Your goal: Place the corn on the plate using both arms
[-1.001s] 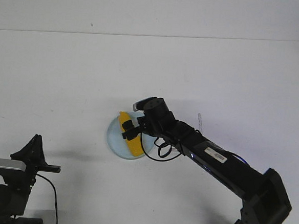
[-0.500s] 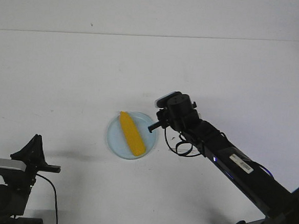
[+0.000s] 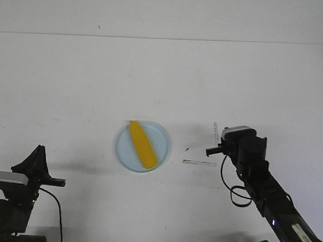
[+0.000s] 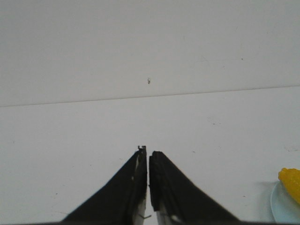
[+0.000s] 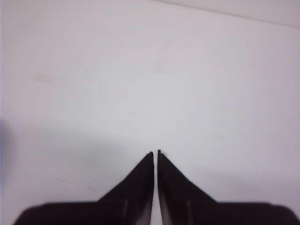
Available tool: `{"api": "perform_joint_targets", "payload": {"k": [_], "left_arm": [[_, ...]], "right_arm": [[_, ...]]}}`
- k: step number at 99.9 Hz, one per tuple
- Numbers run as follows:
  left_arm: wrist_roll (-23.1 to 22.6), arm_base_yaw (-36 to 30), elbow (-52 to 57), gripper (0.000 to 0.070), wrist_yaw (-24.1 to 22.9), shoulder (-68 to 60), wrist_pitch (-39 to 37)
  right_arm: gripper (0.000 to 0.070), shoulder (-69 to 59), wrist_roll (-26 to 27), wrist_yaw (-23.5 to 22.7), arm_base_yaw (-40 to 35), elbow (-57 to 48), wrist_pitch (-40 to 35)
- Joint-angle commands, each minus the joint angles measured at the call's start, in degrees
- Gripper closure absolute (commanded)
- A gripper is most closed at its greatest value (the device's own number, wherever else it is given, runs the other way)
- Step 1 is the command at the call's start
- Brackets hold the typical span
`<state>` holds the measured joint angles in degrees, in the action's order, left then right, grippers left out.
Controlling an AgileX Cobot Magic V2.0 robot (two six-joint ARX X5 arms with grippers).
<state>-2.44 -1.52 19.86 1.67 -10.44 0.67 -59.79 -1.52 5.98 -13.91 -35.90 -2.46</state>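
The yellow corn (image 3: pixel 142 145) lies slantwise on the pale blue plate (image 3: pixel 163 140) near the table's middle, free of both grippers. My right gripper (image 3: pixel 209 152) is to the right of the plate, well apart from it, and in the right wrist view it (image 5: pixel 155 153) is shut on nothing over bare table. My left gripper (image 3: pixel 38 149) sits low at the front left, far from the plate. In the left wrist view it (image 4: pixel 148 151) is shut and empty, with an end of the corn (image 4: pixel 291 180) and the plate's rim (image 4: pixel 279 206) at the frame's edge.
Two thin pale strips lie on the white table right of the plate, one flat (image 3: pixel 199 163) and one upright-looking (image 3: pixel 215 130), both close to the right gripper. The table's far edge (image 3: pixel 167 39) meets a plain wall.
The right gripper let go of the corn, left it on the plate and drew back to the right and toward the robot. The left arm has not moved.
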Motion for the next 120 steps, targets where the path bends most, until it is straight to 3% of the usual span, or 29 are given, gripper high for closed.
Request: {"api": "perform_joint_targets", "payload": {"k": [1, 20, 39, 49, 85, 120], "left_arm": [[-0.79, 0.00, 0.39, 0.0698, 0.00, 0.13, -0.63], [-0.79, 0.00, 0.39, 0.0698, -0.02, 0.13, -0.63], [-0.79, 0.00, 0.39, 0.0698, 0.00, 0.13, -0.63], [-0.79, 0.00, 0.39, 0.0698, 0.00, 0.13, -0.63], [-0.79, 0.00, 0.39, 0.0698, 0.00, 0.13, -0.63], [-0.79, 0.00, 0.39, 0.0698, 0.00, 0.13, -0.63]], "right_arm": [[0.0690, 3.15, -2.73, 1.60, 1.90, 2.47, 0.39], [0.0690, 15.19, -3.43, 0.81, 8.37, 9.20, -0.13], [0.0690, 28.48, -3.10, -7.37, 13.31, 15.30, -0.37], [0.0690, 34.49, -2.84, -8.85, 14.56, 16.55, -2.05], [0.0690, 49.92, -2.84, -8.94, 14.73, 16.52, -1.88], [0.0690, 53.83, -2.84, -8.96, 14.73, 16.50, -0.11]]}}
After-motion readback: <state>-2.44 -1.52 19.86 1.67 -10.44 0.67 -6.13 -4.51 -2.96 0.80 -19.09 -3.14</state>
